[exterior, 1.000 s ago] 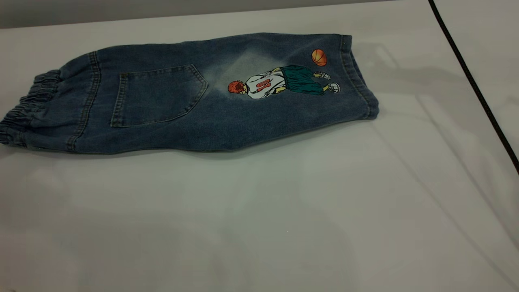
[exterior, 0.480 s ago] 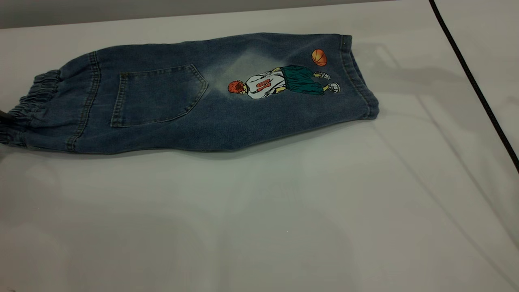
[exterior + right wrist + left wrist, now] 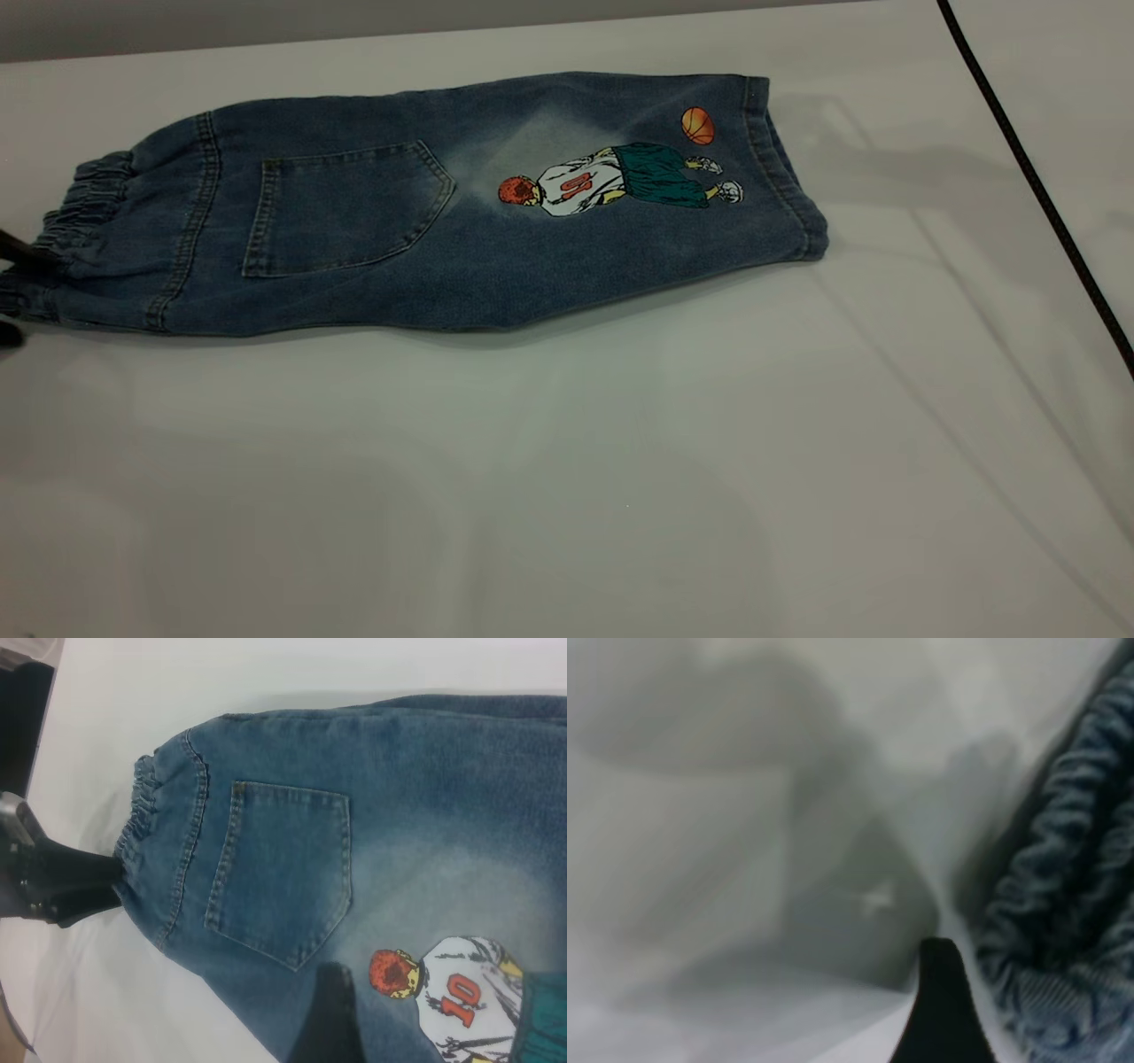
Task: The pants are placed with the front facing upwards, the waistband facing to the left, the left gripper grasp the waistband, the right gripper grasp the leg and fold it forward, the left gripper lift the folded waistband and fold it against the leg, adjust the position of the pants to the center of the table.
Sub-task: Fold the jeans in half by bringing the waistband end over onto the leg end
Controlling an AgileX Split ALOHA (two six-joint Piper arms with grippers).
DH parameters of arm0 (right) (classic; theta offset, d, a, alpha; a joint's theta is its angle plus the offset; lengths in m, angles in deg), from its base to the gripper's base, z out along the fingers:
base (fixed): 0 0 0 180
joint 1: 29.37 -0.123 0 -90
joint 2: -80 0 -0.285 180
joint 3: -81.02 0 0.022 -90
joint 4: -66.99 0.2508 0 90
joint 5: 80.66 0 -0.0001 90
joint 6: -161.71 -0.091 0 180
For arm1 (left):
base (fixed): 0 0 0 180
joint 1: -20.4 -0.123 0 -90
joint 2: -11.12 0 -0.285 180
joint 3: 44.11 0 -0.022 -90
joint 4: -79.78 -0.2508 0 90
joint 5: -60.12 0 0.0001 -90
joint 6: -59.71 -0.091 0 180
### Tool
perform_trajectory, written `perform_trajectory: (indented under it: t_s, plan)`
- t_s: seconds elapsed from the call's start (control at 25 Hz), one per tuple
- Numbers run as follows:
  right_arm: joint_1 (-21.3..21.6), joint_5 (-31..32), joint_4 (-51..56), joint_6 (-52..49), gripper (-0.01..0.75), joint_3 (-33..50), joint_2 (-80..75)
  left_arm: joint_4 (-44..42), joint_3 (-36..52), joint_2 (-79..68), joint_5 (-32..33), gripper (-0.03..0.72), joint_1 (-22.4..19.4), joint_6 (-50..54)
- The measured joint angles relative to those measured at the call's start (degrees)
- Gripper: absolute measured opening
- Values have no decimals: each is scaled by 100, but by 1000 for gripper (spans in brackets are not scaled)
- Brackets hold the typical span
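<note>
1. While the pants (image 3: 461,204) lie already folded lengthwise toward the table's (image 3: 567,487) far edge, back pocket and basketball print up, we are at the step where the left gripper (image 3: 13,292) takes the waistband (image 3: 75,221).
2. The waistband points at the left edge of the table, and the leg (image 3: 673,177) with its hem points right.
3. In the right wrist view, the left gripper's (image 3: 106,886) two fingers (image 3: 80,870) straddle the gathered waistband (image 3: 137,828) at its end, set wide apart; they have not pinched the cloth yet.
4. Next, we judge, the left fingers must close firmly on the band, lift it, and carry it over to the leg.
5. The right gripper hangs above the pants; only one dark finger (image 3: 332,1019) shows, so we cannot tell its opening.
6. The exterior view cuts the left gripper off at the picture's side; the left wrist view shows only one fingertip (image 3: 943,1010) beside blurred ruffles (image 3: 1063,904).
7. A black cable (image 3: 1036,190) crosses the far right corner.
</note>
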Motion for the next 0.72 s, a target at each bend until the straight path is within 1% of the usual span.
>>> perform_trajectory:
  t_s: [0.28, 0.36, 0.44, 0.48, 0.6, 0.64, 0.72]
  plan:
    - [-122, -5, -13, 2, 539, 7, -6, 531, -5, -64, -218, 472, 225, -300]
    - [-154, 4, -19, 2, 539, 13, -6, 561, -5, -78, -298, 451, 269, -283]
    - [-168, -7, -39, 2, 539, 13, -6, 535, -5, -78, -386, 399, 274, -271]
    - [-174, -2, -44, 2, 539, 13, -6, 524, -5, -83, -433, 353, 274, -265]
    - [-299, -19, -15, 2, 539, 13, -82, 499, -5, -91, -511, 178, 274, -255]
    - [-368, -6, 9, 6, 539, 13, -127, 499, -5, -91, -500, 139, 274, -263]
    - [-521, -6, 14, 19, 539, 13, -277, 492, -5, -91, -469, 141, 274, -324]
